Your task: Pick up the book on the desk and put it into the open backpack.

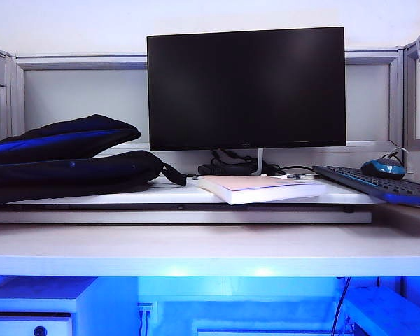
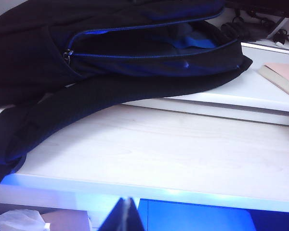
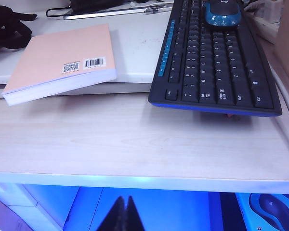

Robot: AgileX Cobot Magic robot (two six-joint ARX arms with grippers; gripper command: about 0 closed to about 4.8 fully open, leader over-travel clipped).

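Plainly, both the left tool (image 2: 125,214) and right tool (image 3: 123,214) are pinched closed, empty, in front of the desk (image 3: 135,139); the book (image 3: 62,60) shows a barcode

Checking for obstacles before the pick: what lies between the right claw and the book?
Only bare pale desk, shown in the right wrist view. The shut right claw sits out past the front edge; the book overhangs the raised platform beyond.
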